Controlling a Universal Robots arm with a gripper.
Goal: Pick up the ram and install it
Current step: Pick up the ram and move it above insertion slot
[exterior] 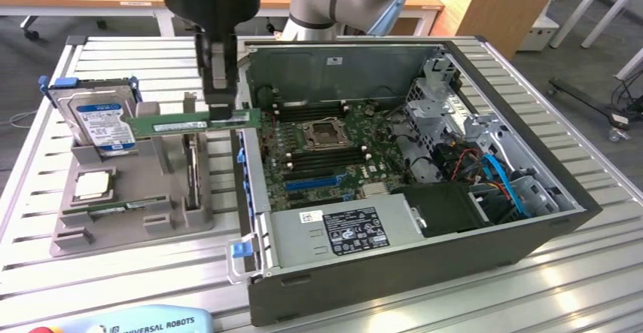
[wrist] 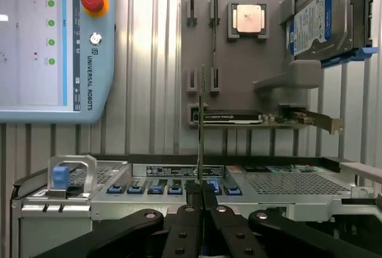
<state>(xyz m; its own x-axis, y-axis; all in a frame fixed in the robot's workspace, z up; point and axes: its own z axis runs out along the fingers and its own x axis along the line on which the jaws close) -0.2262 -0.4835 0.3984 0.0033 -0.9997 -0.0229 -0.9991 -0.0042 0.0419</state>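
The ram [exterior: 196, 123] is a thin green stick with a white label strip. It hangs level in the air, above the gap between the grey parts holder [exterior: 120, 227] and the open computer case [exterior: 522, 220]. My gripper [exterior: 220, 111] comes down from above and is shut on the ram's top edge. In the wrist view the ram [wrist: 201, 120] shows edge-on as a thin line rising from between my black fingers [wrist: 190, 210]. The motherboard [exterior: 332, 152] with its long memory slots [exterior: 301, 110] lies inside the case, to the exterior view's right of the ram.
The grey holder carries a blue-labelled hard drive [exterior: 101, 118], a silver processor chip [exterior: 92, 186], another green stick [exterior: 105, 211] and a dark expansion card [exterior: 191, 171]. A teach pendant [wrist: 54, 43] lies on the slatted table. The case's power supply [exterior: 342, 231] sits at the front.
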